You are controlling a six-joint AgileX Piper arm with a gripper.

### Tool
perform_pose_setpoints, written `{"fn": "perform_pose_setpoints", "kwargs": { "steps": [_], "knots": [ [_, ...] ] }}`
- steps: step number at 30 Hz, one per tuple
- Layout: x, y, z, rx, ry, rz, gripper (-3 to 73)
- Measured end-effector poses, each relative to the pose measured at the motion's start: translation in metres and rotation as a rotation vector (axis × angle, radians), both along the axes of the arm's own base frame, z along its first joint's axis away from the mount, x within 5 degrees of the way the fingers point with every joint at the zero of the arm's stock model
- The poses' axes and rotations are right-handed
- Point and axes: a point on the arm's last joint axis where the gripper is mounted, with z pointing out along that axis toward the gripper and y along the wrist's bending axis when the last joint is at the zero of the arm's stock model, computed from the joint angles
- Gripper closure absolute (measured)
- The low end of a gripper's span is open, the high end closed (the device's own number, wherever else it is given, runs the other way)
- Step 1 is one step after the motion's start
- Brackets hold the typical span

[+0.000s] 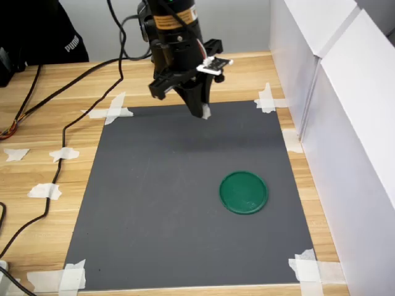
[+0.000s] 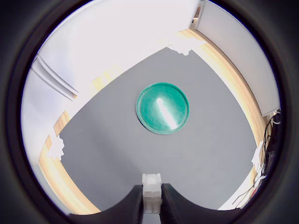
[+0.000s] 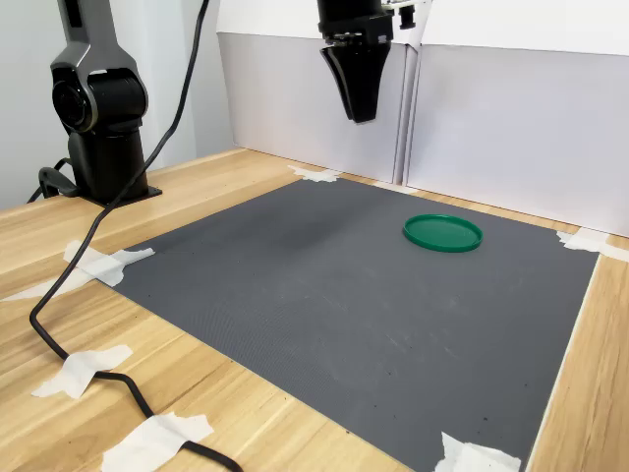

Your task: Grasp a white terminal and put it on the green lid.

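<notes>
The gripper point(image 2: 152, 205) was closed on the white terminal point(image 2: 152, 191), its two dark fingers point(image 2: 135, 205) pressed against the little block's sides so that the stepped top stuck out past the tips in the wrist view. In the first exterior view a bit of white showed at the tips of the gripper point(image 1: 202, 111), which pointed down over the far part of the grey mat point(image 1: 154, 203). In the second exterior view the gripper point(image 3: 360, 113) hung well above the mat point(image 3: 324, 295), clear of the surface, and the block itself was too small to make out there. The green lid point(image 1: 244, 192) lay flat on the mat, well apart from the gripper and nearer the first exterior view's right; in the wrist view the green lid point(image 2: 163, 108) had nothing on it and showed a bright streak of reflected light. In the second exterior view the lid point(image 3: 442, 233) sat toward the far right of the mat. The mat was held to a wooden table point(image 1: 37, 179) by white tape point(image 1: 110, 111) at its corners. White panels point(image 1: 345, 123) stood along the first exterior view's right, and a black cable point(image 3: 69, 324) ran across the wood in the second exterior view.
</notes>
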Motion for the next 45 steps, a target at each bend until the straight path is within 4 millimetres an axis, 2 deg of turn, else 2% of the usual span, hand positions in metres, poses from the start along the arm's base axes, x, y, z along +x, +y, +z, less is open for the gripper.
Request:
{"fn": "perform_pose_setpoints", "kwargs": {
  "steps": [6,12,20,23,31,39,42,45],
  "knots": [
    [0.023,0.027,-0.012,0.019,0.001,0.002,60.8],
    [0.05,0.045,-0.025,0.031,-0.039,-0.001,60.8],
    [0.065,0.071,-0.067,-0.011,-0.007,0.051,60.8],
    [0.069,0.071,-0.077,-0.026,0.003,0.037,60.8],
    [0.074,0.07,-0.084,-0.044,-0.016,0.002,60.8],
    [0.078,0.07,-0.103,-0.075,0.027,-0.001,60.7],
    [0.078,0.07,-0.103,-0.077,0.026,0.0,58.3],
    [0.078,0.07,-0.103,-0.08,0.024,0.003,52.4]
  ]
}}
